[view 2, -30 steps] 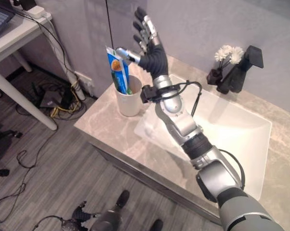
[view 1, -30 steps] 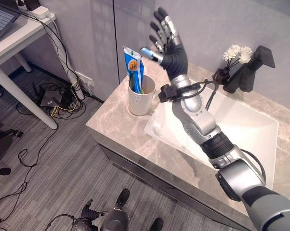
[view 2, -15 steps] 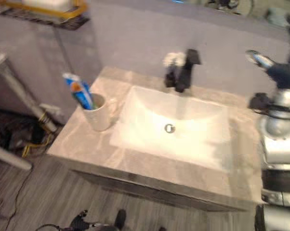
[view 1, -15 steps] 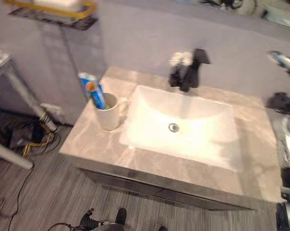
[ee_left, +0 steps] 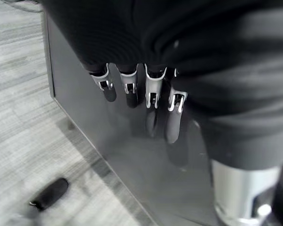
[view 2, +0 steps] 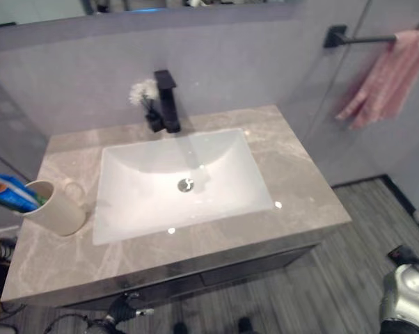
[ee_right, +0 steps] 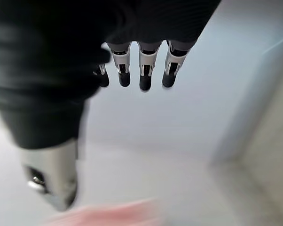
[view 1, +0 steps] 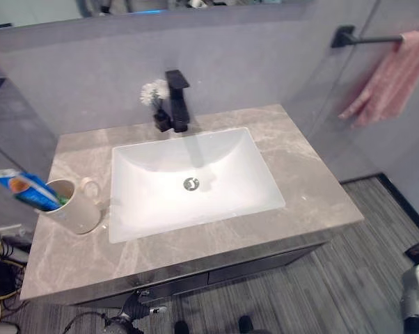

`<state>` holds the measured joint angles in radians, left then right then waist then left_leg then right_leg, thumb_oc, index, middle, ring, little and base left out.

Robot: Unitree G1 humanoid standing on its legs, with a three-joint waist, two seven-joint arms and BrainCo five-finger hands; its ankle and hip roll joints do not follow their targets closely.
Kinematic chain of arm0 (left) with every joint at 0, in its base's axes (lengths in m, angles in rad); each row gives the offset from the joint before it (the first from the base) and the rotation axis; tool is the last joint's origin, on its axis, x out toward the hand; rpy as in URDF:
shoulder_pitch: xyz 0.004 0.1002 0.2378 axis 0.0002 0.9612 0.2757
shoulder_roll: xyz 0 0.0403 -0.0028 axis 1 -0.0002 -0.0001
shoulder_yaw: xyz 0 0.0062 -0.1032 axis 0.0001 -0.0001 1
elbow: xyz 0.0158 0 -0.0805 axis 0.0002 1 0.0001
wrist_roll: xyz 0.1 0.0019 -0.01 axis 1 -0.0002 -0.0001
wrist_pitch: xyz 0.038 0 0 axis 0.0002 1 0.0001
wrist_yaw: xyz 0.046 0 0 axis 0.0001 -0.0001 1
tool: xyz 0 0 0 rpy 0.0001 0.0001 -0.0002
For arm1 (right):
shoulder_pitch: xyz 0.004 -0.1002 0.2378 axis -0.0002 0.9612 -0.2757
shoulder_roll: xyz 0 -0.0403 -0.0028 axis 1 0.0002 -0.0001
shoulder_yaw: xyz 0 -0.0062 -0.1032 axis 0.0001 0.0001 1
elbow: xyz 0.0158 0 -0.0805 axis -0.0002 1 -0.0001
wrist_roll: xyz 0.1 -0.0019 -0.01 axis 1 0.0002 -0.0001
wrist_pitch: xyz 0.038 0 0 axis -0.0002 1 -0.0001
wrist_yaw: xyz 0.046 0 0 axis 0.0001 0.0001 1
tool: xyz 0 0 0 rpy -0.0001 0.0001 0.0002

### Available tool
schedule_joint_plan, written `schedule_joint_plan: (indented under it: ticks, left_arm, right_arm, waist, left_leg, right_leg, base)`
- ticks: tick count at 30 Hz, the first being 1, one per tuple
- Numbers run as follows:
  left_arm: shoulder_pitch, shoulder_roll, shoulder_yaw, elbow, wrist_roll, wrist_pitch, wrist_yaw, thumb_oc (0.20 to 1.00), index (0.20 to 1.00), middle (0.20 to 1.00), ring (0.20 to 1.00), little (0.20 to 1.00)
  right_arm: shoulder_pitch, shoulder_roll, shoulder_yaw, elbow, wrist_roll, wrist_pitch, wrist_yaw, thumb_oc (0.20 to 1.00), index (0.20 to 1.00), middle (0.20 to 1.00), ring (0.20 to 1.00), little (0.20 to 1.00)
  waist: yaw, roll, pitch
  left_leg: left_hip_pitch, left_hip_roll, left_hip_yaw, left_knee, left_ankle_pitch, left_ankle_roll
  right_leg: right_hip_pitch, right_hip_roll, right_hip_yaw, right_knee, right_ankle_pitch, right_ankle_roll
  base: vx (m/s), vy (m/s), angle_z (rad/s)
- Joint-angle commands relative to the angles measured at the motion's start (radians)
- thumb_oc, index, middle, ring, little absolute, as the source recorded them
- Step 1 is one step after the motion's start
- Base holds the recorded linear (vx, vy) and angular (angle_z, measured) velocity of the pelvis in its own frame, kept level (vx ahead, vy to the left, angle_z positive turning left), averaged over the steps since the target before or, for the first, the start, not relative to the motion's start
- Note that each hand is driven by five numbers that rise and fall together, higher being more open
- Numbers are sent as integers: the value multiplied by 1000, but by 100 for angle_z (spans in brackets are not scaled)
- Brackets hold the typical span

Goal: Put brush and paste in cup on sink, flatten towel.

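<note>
Towel step looks to be what is left, judging by the cup.

Left hand: hangs low by dark cabinet front, fingers straight and loose, holds nothing. Right hand: fingers relaxed, nothing in them either.

Beige ceramic handled cup: stands on grey marble counter, left of white rectangular sink basin. Blue toothpaste tube: sticks out of cup, leaning left. Brush hard to tell apart from tube.

Black faucet behind basin, small white flowers just beside it.

Pink cloth towel: far right on wall, draped bunched and crooked over black wall bar.

Likely light, soft, limp; folds and slides on bar if tugged one-sided. Best pinched at lower hanging edge or corner, then pulled down and spread sideways.
</note>
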<state>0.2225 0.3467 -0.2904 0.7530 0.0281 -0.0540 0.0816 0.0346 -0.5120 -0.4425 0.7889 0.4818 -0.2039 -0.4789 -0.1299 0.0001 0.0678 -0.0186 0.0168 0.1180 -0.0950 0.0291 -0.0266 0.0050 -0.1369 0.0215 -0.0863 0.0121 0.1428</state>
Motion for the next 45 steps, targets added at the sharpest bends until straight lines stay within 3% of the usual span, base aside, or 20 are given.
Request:
schedule_joint_plan:
  ticks: [1, 5, 6, 7, 8, 9, 11, 13, 14, 15, 16, 18, 22, 25, 29, 30, 31, 35, 41, 45]
  left_arm:
    - [-111, -33, -14, 183, 44, -9, 25, 1000, 1000, 1000, 1000, 1000]
    - [-116, -20, -14, 198, 47, -13, 9, 1000, 1000, 1000, 1000, 1000]
    - [-110, -9, -22, 173, 41, -20, -17, 1000, 1000, 1000, 1000, 1000]
    - [-67, 35, -8, 56, 35, -30, -62, 1000, 1000, 1000, 1000, 1000]
    - [-60, 39, -6, 49, 35, -27, -64, 1000, 1000, 1000, 1000, 1000]
    - [11, 93, 9, -78, 26, -48, -112, 1000, 1000, 1000, 1000, 1000]
    - [69, 143, 22, -185, -3, -52, -158, 1000, 1000, 1000, 1000, 1000]
    - [171, 287, 50, -451, -83, -65, -254, 1000, 1000, 1000, 1000, 1000]
    - [184, 293, 60, -467, -86, -57, -259, 1000, 1000, 1000, 1000, 1000]
    - [252, 395, 112, -651, -178, -66, -319, 1000, 1000, 1000, 1000, 1000]
    - [271, 403, 128, -671, -183, -55, -325, 1000, 1000, 1000, 1000, 1000]
    - [376, 540, 240, -910, -323, -56, -396, 1000, 1000, 1000, 1000, 1000]
    - [499, 668, 396, -1133, -505, -61, -459, 1000, 1000, 1000, 1000, 1000]
    - [566, 689, 487, -1203, -631, -74, -457, 1000, 1000, 1000, 1000, 1000]
    - [585, 618, 555, -1222, -774, -96, -389, 1000, 1000, 1000, 1000, 1000]
    - [583, 605, 560, -1221, -783, -99, -371, 526, 526, 526, 526, 526]
    - [575, 599, 559, -1221, -787, -103, -357, 200, 200, 200, 200, 200]
    - [585, 581, 569, -1214, -765, -113, -345, 200, 200, 200, 200, 200]
    - [540, 449, 573, -1136, -724, -134, -246, 200, 200, 200, 200, 200]
    - [498, 422, 574, -1128, -718, -140, -228, 200, 200, 200, 200, 200]
  right_arm:
    - [-21, 7, 49, 327, 82, 54, 102, 1000, 1000, 1000, 1000, 1000]
    - [-46, 45, 132, 438, 24, 88, 155, 1000, 1000, 1000, 1000, 1000]
    - [-34, 86, 226, 461, -35, 114, 227, 1000, 1000, 1000, 1000, 1000]
    - [24, 127, 356, 310, -149, 116, 303, 1000, 1000, 1000, 1000, 1000]
    - [30, 129, 357, 305, -150, 118, 303, 1000, 1000, 1000, 1000, 1000]
    - [87, 107, 446, 133, -260, 95, 365, 1000, 1000, 1000, 1000, 1000]
    - [91, 88, 501, 94, -308, 91, 411, 1000, 1000, 1000, 1000, 1000]
    - [69, 52, 576, 43, -353, 89, 483, 1000, 1000, 1000, 1000, 1000]
    - [70, 54, 580, 43, -353, 89, 483, 1000, 1000, 1000, 1000, 1000]
    - [61, 17, 630, 24, -402, 83, 523, 1000, 1000, 1000, 1000, 1000]
    - [61, 21, 635, 25, -402, 82, 523, 1000, 1000, 1000, 1000, 1000]
    - [57, -17, 679, 17, -448, 77, 556, 1000, 1000, 1000, 1000, 1000]
    - [59, 2, 703, 105, -490, 69, 560, 1000, 1000, 1000, 1000, 1000]
    - [75, 21, 726, 140, -525, 60, 553, 1000, 1000, 1000, 1000, 1000]
    - [115, 44, 726, 144, -533, 53, 536, 1000, 1000, 1000, 1000, 1000]
    - [120, 50, 724, 141, -530, 53, 533, 1000, 1000, 1000, 1000, 1000]
    - [123, 52, 722, 136, -528, 52, 529, 1000, 1000, 1000, 1000, 1000]
    - [133, 55, 713, 120, -519, 52, 518, 1000, 1000, 1000, 1000, 1000]
    - [134, 65, 691, 99, -488, 54, 489, 1000, 1000, 1000, 1000, 1000]
    - [146, 62, 678, 65, -478, 54, 479, 1000, 1000, 1000, 1000, 1000]
  waist:
    - [23, 28, 8]
    - [24, 35, 11]
    - [30, 42, 16]
    - [30, 51, 21]
    - [28, 50, 18]
    - [34, 56, 25]
    - [39, 60, 25]
    - [57, 75, 28]
    - [54, 72, 26]
    - [71, 85, 27]
    - [67, 81, 24]
    - [93, 92, 28]
    - [115, 101, 32]
    - [128, 96, 34]
    - [147, 88, 36]
    - [149, 86, 37]
    - [150, 84, 39]
    - [153, 82, 42]
    - [163, 71, 61]
    - [155, 65, 74]
  left_leg:
    - [39, 41, 21, 8, -34, -20]
    - [35, 43, 16, 8, -26, -24]
    - [38, 45, 13, 8, -28, -26]
    - [31, 48, 11, 8, -15, -31]
    - [31, 48, 11, 8, -15, -31]
    - [30, 50, 7, 8, -8, -35]
    - [28, 51, -2, 8, -4, -38]
    - [26, 52, -12, 8, 3, -42]
    - [26, 52, -13, 8, 2, -42]
    - [23, 52, -20, 8, 6, -45]
    - [23, 52, -21, 8, 6, -45]
    - [19, 52, -33, 8, 11, -49]
    - [15, 49, -53, 8, 18, -53]
    - [14, 48, -67, 8, 22, -53]
    - [10, 43, -87, 8, 29, -53]
    - [8, 43, -92, 8, 30, -54]
    - [5, 43, -96, 8, 32, -54]
    - [0, 44, -101, 8, 34, -56]
    - [-7, 45, -108, 8, 34, -51]
    - [-12, 48, -107, 8, 33, -52]
  right_leg:
    - [-50, 10, -8, -1, 88, 10]
    - [-47, 10, -16, -1, 90, 6]
    - [-42, 12, -21, -1, 86, 5]
    - [-45, 13, -26, -1, 88, 2]
    - [-45, 13, -27, -1, 88, 2]
    - [-42, 15, -31, -1, 83, 1]
    - [-39, 14, -43, -1, 81, 0]
    - [-35, 12, -56, -1, 78, -1]
    - [-34, 12, -57, -1, 78, -1]
    - [-32, 10, -65, -1, 75, 0]
    - [-32, 10, -66, -1, 74, 0]
    - [-27, 9, -81, -1, 71, 2]
    - [-20, 7, -98, -1, 67, 6]
    - [-11, 6, -112, -1, 61, 6]
    - [0, 3, -139, -1, 54, 2]
    - [2, 3, -145, -1, 53, 2]
    - [2, 3, -150, -1, 52, 2]
    - [2, 3, -156, -1, 51, 2]
    - [-3, 5, -162, -1, 50, 0]
    - [-10, 10, -160, -1, 47, -4]
  base:
    - [20, -120, -6]
    - [-1, -32, 0]
    - [-37, -59, 1]
    - [-20, -56, 1]
    - [-23, -64, 3]
    - [7, -44, 7]
    - [10, -50, 10]
    - [15, -37, 20]
    - [18, -26, 18]
    - [12, -11, 16]
    - [16, -31, 18]
    - [5, -33, 25]
    - [2, -25, 18]
    - [3, -43, 23]
    - [-10, -37, 14]
    - [-9, -38, 22]
    - [-7, -25, 17]
    - [-6, -17, 15]
    - [-2, -12, 5]
    - [0, -6, 2]
